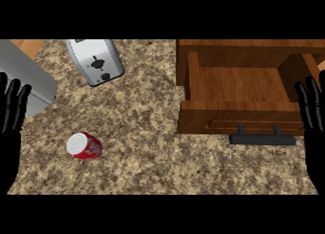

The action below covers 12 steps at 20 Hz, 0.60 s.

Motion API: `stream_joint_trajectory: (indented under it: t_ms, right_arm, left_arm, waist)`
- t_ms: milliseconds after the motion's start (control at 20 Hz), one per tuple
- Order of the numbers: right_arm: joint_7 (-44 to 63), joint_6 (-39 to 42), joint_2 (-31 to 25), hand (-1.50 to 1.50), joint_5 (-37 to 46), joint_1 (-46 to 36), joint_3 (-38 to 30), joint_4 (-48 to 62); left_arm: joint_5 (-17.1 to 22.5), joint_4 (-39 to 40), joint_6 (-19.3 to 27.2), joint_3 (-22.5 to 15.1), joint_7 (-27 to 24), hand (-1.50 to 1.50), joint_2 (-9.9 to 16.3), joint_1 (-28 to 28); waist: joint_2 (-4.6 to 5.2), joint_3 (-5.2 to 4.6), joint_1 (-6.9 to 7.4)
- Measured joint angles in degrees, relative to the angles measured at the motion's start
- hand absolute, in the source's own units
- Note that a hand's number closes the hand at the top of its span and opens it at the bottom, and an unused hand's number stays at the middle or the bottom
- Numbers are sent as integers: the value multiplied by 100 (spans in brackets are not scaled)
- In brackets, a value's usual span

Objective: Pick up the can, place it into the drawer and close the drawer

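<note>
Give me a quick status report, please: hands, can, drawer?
Left hand and right hand open, resting at the edges. Red metal can on the speckled counter, untouched. Wooden drawer open, path clear.

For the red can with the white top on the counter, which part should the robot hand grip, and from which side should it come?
Grip the red can with the white top around its round side wall, below the white lid. It seems to stand upright on the speckled stone counter with nothing beside it, so fingers and thumb can close on opposite sides. It stands nearest the open left robot hand, so coming from the left seems best.
</note>
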Motion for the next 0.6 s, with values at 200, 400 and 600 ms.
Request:
stream_joint_trajectory:
  t_ms: [200, 400, 600]
  right_arm:
    - [-57, 12, -13, -150, 57, -63, 0, 116]
    - [287, -42, -45, -150, 113, 106, -26, 202]
    - [799, -102, -120, -150, 100, 336, -167, 269]
  left_arm:
    - [823, -21, -905, -233, -183, -150, 237, 28]
    - [1517, 71, -2023, -729, -35, -150, 714, 249]
    - [2212, 155, -2941, -549, 190, -150, 1455, 725]
  waist:
    - [-78, 7, -49]
    - [-94, 5, -134]
    - [-109, 14, -86]
